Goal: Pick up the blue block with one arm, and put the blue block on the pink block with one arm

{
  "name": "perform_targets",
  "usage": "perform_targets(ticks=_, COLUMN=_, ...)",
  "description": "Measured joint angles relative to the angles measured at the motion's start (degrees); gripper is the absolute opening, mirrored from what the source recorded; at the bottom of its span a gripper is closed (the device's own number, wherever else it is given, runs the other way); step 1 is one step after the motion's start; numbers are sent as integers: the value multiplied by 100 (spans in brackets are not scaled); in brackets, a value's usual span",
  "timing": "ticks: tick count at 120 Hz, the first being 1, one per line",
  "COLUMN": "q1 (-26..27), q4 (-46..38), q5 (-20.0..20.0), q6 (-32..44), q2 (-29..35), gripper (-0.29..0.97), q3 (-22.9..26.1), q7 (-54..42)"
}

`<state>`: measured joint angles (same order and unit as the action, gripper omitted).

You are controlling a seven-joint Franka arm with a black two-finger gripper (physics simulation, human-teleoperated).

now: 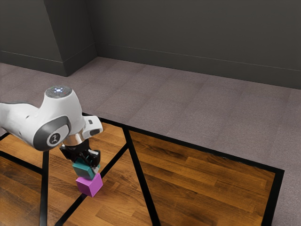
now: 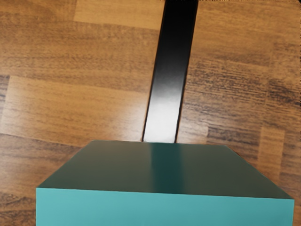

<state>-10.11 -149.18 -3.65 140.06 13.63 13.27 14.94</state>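
Observation:
A teal-blue block (image 1: pixel 84 169) sits between the black fingers of my gripper (image 1: pixel 87 165), which is shut on it. Directly beneath it stands the pink block (image 1: pixel 90 185) on the wooden table, and the blue block's underside looks to be touching or just above the pink block's top. In the wrist view the blue block (image 2: pixel 164 188) looms large right under my hand and hides the pink block.
The wooden table (image 1: pixel 197 188) carries black stripes (image 1: pixel 138 174), one of which (image 2: pixel 169 80) runs past the blocks. A black border (image 1: pixel 277 188) marks the table's edge, with grey carpet and dark walls beyond.

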Motion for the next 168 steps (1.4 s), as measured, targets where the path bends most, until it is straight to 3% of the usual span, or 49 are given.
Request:
perform_targets(ticks=66, q1=8, q4=-316, q5=29, q6=66, q2=253, gripper=31, q3=0, q7=132)
perform_targets(ticks=74, q1=22, q4=-310, q5=67, q6=67, q2=255, gripper=40, q3=0, q7=112)
perform_targets(ticks=113, q1=238, q4=-155, q5=123, q6=56, q2=554, gripper=61, q3=0, q7=-52)
perform_targets(ticks=128, q1=496, q4=294, q5=105, q6=-2, q2=728, gripper=64, q3=8, q7=-95)
perform_targets(ticks=145, q1=727, q4=1585, q5=129, q6=-660, q2=735, gripper=66, q3=-24, q7=252)
perform_targets(ticks=168, q1=751, q4=3264, q5=744, q6=-2215, q2=332, gripper=67, q3=-334, q7=1594)
